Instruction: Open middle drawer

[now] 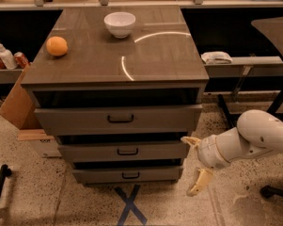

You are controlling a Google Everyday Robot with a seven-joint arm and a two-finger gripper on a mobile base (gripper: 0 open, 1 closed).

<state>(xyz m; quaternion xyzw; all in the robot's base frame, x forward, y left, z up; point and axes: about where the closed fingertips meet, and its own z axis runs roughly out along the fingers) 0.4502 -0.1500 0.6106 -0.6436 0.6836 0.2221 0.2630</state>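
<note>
Grey-brown three-drawer table (84,74) stood centre, its wide, shallow grey-brown middle drawer (89,152), black bar handle, between the other two fronts. Cream two-finger tool (195,161) hung just right of that drawer, fingers spread wide, holding nothing.

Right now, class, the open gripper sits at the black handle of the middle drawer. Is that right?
Not quite: the camera view shows the open gripper off the right-hand end of the middle drawer, away from its black handle.
</note>
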